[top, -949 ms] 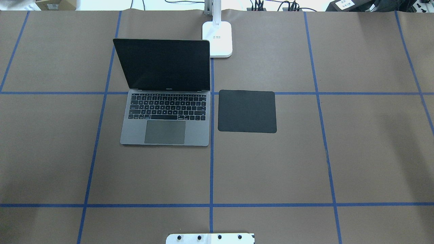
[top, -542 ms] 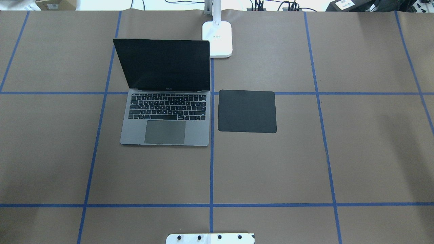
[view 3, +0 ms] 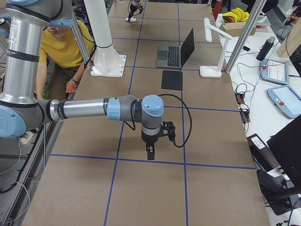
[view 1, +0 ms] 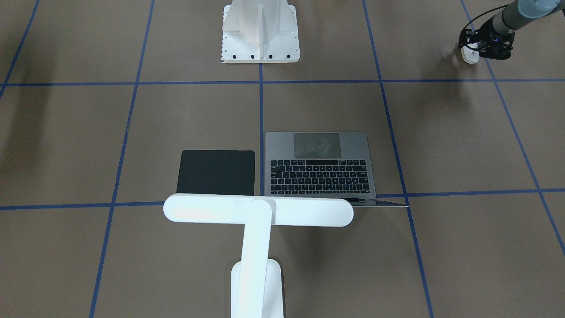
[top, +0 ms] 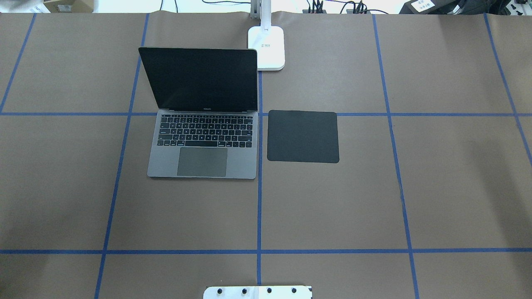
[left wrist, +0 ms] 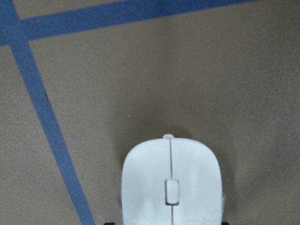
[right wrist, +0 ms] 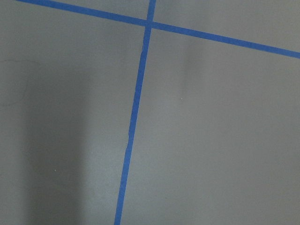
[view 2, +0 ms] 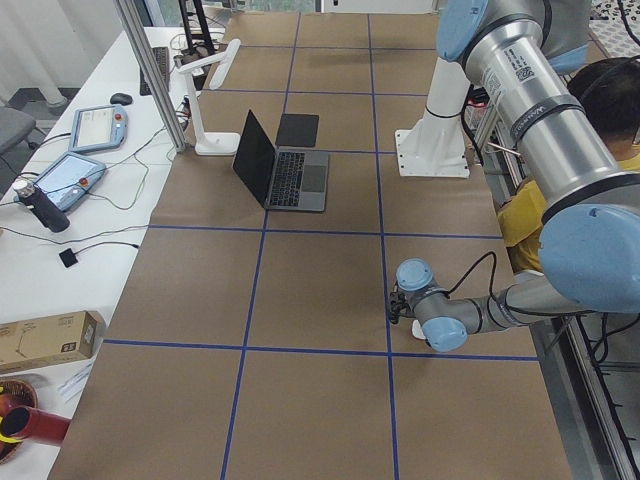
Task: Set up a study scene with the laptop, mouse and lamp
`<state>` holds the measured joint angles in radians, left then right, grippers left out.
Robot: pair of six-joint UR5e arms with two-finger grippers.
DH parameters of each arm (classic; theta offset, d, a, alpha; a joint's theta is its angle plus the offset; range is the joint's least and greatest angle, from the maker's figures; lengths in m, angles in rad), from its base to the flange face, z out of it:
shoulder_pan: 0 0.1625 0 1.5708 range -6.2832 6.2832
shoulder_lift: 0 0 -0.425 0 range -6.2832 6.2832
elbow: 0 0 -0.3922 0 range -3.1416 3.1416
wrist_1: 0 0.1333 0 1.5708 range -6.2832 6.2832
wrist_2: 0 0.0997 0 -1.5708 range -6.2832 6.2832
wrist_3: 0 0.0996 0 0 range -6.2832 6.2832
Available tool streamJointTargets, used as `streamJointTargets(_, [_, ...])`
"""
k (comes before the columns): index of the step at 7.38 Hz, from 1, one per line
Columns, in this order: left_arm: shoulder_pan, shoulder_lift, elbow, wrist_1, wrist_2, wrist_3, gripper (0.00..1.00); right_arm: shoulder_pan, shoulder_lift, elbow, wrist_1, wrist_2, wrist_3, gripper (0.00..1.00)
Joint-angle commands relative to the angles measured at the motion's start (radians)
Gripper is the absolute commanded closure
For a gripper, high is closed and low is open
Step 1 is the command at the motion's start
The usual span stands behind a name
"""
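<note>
Left end effector (view 1: 474, 51) sits at the mouse (left wrist: 171, 187) on the desk (view 1: 309, 101), grip unclear; right end effector (view 3: 150, 154) hovers elsewhere, opening unclear too.

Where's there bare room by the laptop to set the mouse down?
The black pad right of the laptop is bare, as are the brown table beyond it and the wide stretch in front of both. It is tight only behind, where the lamp base sits beside the screen's corner.

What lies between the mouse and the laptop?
Nothing but bare brown table cover crossed by blue tape lines lies between the mouse and the laptop. The front-facing view shows this, and the left side view agrees.
</note>
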<state>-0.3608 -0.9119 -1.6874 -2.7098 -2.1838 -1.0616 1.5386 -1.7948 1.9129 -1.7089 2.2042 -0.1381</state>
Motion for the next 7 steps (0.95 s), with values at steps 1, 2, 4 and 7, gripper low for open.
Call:
streamJointTargets(1, [-0.006,0.01,-0.002,-0.062,-0.004,-0.003,0.69,0.0,0.002,0.0,0.002,0.0,0.0,0.0])
streamJointTargets(2, [-0.01,0.025,-0.029,-0.074,-0.014,-0.005,0.73,0.0,0.002,0.0,0.002,0.0,0.002,0.0])
streamJointTargets(4, [-0.023,0.051,-0.15,-0.067,-0.061,-0.101,0.8,0.0,0.002,-0.002,0.005,0.002,0.003,0.0])
streamJointTargets(7, [-0.102,0.035,-0.295,0.046,-0.106,-0.11,0.84,0.0,-0.005,-0.008,0.005,0.006,0.005,0.0])
